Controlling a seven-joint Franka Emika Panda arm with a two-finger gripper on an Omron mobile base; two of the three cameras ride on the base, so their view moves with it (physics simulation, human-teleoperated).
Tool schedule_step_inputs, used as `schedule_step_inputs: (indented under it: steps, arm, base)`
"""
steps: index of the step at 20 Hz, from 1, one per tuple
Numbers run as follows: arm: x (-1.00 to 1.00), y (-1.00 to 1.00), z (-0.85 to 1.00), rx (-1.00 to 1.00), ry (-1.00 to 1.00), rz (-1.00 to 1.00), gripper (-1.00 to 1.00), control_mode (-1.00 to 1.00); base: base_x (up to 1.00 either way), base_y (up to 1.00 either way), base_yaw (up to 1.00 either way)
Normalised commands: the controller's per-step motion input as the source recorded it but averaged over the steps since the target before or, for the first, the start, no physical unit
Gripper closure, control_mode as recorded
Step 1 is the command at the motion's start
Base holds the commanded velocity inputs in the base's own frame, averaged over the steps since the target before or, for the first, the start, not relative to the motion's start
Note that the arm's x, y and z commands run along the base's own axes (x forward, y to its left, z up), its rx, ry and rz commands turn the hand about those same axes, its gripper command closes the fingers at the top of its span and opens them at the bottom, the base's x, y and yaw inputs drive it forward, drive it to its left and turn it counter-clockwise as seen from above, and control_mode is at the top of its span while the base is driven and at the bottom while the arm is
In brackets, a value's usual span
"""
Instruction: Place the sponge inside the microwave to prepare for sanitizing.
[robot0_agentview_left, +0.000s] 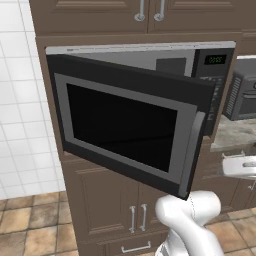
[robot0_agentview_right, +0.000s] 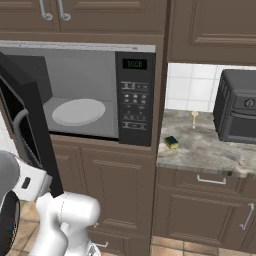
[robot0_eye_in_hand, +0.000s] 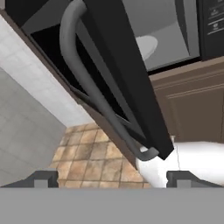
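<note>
sponge (robot0_agentview_right: 171, 142): sits on the granite counter (robot0_agentview_right: 210, 147), near its left front corner, just right of the microwave (robot0_agentview_right: 100, 90) keypad (robot0_agentview_right: 134, 107) column. nothing touching it. yellow body w/ dark green scouring layer facing up.

handling, est.: light, soft foam, compresses under the pads; the scour face is rough, so slip is unlikely. not fragile. you should pinch across the short sides, mid-length, low enough to catch the yellow body and not just the top layer. go easy on squeeze, it'll spring back on release.

orientation: lies flat. long axis appears to run diagonally on the counter, roughly back-left to front-right, but it's small in the right base view, so treat that as approx. which end is which: cannot tell, block looks symmetric.

microwave: door (robot0_agentview_left: 125, 120) swung open to the left, grey bar handle (robot0_eye_in_hand: 94, 94) on its free edge. cavity open, white turntable (robot0_agentview_right: 78, 111) bare. green display lit.

gripper (robot0_eye_in_hand: 111, 177): jaws wide apart, nothing between them. hand view has the two tips at bottom w/ the door handle just ahead, not touching as far as you can see.

further out: dark toaster oven (robot0_agentview_right: 237, 107) at back right of the counter, well apart from the sponge; small pale upright item (robot0_agentview_right: 194, 119) between them, too small to id.

step, est.: door done, sponge pick not yet begun.
</note>
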Motion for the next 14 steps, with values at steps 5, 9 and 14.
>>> schedule_step_inputs:
  steps: [5, 9, 14]
  arm:
    - [-0.03, -0.34, 0.18, 0.24, 0.00, 0.00, -1.00, -1.00]
    - [0.00, -0.30, 0.16, 0.25, 0.00, 0.00, -1.00, -1.00]
    - [0.10, -0.21, 0.07, 0.15, 0.02, 0.00, -1.00, -1.00]
  base:
    - [0.00, 0.00, 0.00]
    - [0.00, 0.00, 0.00]
    - [0.00, 0.00, 0.00]
